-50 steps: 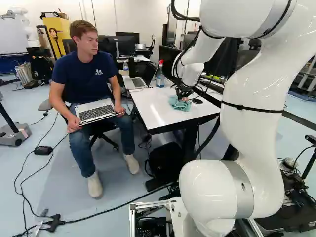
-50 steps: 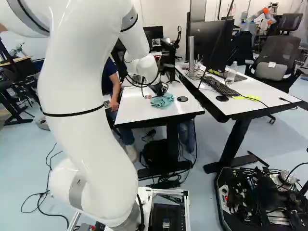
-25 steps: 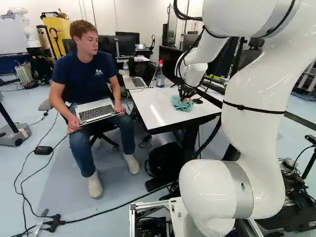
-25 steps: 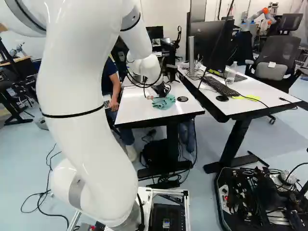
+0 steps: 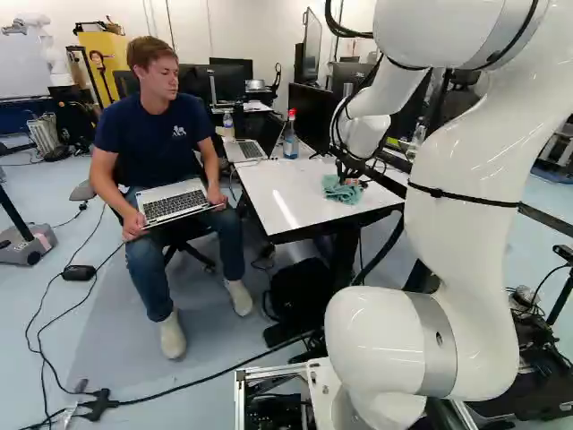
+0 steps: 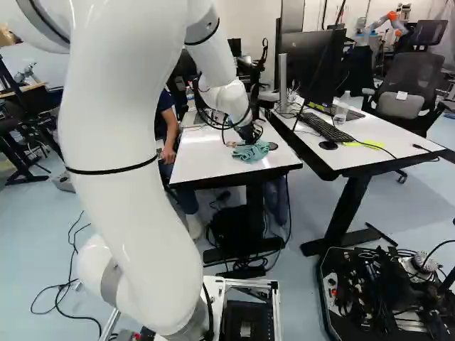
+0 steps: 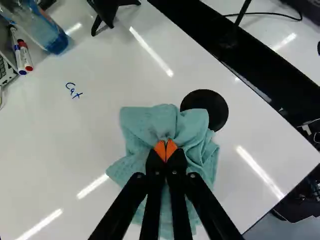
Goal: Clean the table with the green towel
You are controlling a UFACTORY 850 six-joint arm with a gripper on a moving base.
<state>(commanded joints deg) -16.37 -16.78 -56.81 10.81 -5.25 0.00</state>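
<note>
The gripper [image 6: 250, 136] is low over the white table [image 6: 206, 160], its fingertips down in the bunched green towel [image 6: 252, 153]. In the wrist view the gripper [image 7: 165, 150] has its orange pads pinched together on a fold of the towel [image 7: 150, 125]. The cloth lies crumpled on the tabletop around and beneath the fingers and reaches the round black disc [image 7: 212, 107], covering part of its edge. Blue handwriting [image 7: 74, 90] stands on the white surface, apart from the towel.
A bottle [image 5: 291, 139] and an open laptop [image 5: 243, 150] stand toward the table's far end, with markers [image 7: 22, 57] by the bottle. A person with a laptop sits beside the table. A second desk [image 6: 384, 145] with keyboard and monitor adjoins it.
Arm and gripped towel have slid together across the tabletop, to the right in both base views, and the towel now overlaps the black disc. The base has stayed still.
</note>
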